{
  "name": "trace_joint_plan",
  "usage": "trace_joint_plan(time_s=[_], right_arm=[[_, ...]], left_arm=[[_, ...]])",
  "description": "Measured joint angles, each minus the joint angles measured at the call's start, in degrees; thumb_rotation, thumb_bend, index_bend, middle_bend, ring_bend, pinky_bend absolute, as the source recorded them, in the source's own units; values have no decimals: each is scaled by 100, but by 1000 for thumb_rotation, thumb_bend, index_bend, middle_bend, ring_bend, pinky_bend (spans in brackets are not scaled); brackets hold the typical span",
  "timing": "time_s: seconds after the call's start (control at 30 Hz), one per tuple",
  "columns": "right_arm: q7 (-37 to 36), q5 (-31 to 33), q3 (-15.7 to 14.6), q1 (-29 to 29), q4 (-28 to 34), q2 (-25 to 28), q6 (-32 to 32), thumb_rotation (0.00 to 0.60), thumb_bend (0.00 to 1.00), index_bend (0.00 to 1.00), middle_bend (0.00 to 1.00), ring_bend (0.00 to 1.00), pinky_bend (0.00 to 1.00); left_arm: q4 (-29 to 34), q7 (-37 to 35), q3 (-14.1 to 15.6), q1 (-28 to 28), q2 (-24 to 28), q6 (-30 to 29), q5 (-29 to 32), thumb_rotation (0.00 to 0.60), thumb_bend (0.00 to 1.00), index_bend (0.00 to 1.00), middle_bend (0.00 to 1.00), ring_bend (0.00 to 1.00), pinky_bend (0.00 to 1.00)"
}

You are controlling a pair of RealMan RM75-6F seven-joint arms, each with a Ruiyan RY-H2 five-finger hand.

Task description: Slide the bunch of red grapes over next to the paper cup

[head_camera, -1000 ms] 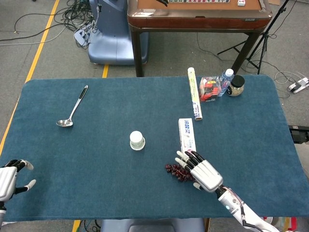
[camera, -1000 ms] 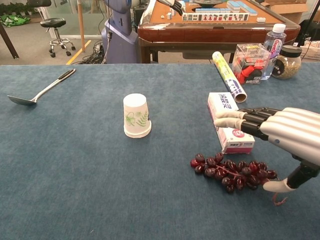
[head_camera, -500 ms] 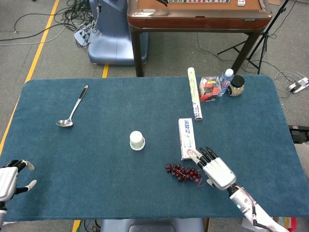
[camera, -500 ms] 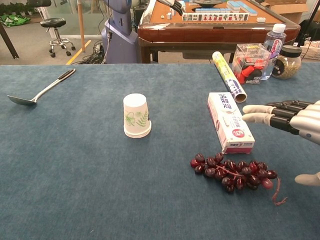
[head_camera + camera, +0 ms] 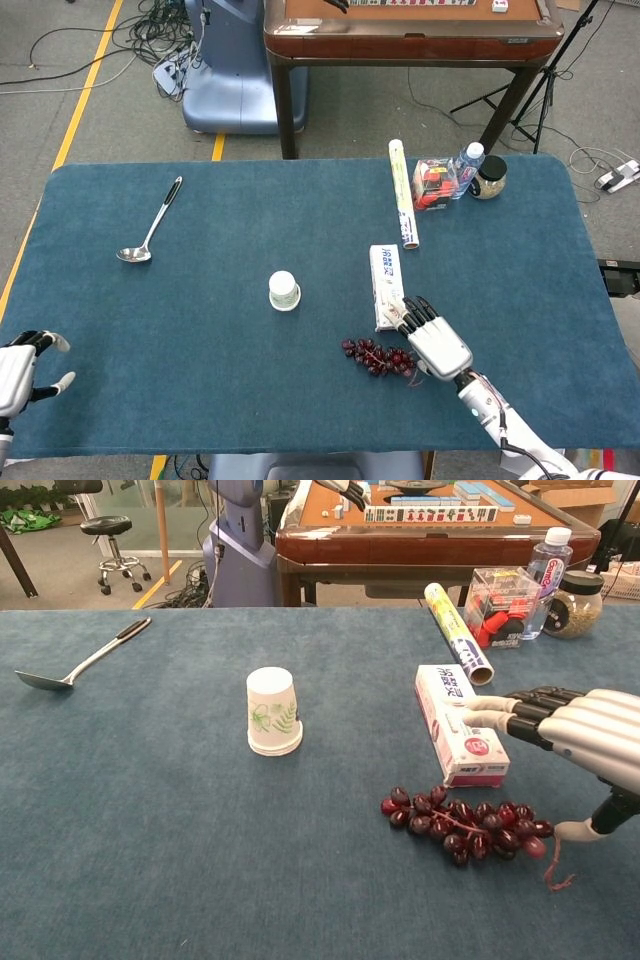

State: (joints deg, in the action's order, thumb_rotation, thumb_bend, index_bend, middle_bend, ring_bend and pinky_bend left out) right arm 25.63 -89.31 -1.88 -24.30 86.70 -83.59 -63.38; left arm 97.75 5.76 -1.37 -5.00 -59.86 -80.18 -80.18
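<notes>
A bunch of red grapes (image 5: 378, 357) (image 5: 465, 825) lies on the blue table, right of and nearer than the paper cup (image 5: 284, 291) (image 5: 273, 712), which stands upside down. A clear gap separates the two. My right hand (image 5: 435, 345) (image 5: 585, 735) hovers at the right end of the bunch, fingers stretched out towards the left and thumb (image 5: 578, 831) low beside the grape stem. It holds nothing. My left hand (image 5: 18, 375) hovers at the table's near left corner, fingers apart and empty; only the head view shows it.
A long white and pink box (image 5: 387, 285) (image 5: 460, 723) lies just behind the grapes, under my right fingers. A roll (image 5: 402, 192), clear box (image 5: 433, 184), bottle (image 5: 467, 165) and jar (image 5: 490, 177) stand at the back right. A ladle (image 5: 150, 225) lies far left.
My right hand drew back to the right, then returned a little leftward to the bunch's right end. The grapes and the left hand have stayed put.
</notes>
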Motion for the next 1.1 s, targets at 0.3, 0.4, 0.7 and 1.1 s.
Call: trace_joint_plan(time_s=[0.3, 0.4, 0.7, 1.1], right_arm=[[18, 31, 194, -231, -252, -579, 146, 600, 0, 0, 0, 0, 95], [25, 32, 282, -315, -289, -707, 159, 600, 0, 0, 0, 0, 95], [43, 55, 412, -454, -236, -744, 144, 600, 0, 0, 0, 0, 94], [-35, -106, 190, -346, 855, 454, 17, 600, 0, 0, 25, 0, 100]], left_arm=[[-11, -79, -13, 7, 34, -3, 18, 600, 204, 481, 433, 318, 463], [-9, -89, -13, 9, 38, -6, 15, 600, 204, 481, 433, 318, 463], [-9, -98, -15, 15, 45, -13, 19, 600, 204, 481, 433, 318, 463], [2, -9, -4, 2, 20, 5, 11, 600, 204, 481, 433, 317, 463]])
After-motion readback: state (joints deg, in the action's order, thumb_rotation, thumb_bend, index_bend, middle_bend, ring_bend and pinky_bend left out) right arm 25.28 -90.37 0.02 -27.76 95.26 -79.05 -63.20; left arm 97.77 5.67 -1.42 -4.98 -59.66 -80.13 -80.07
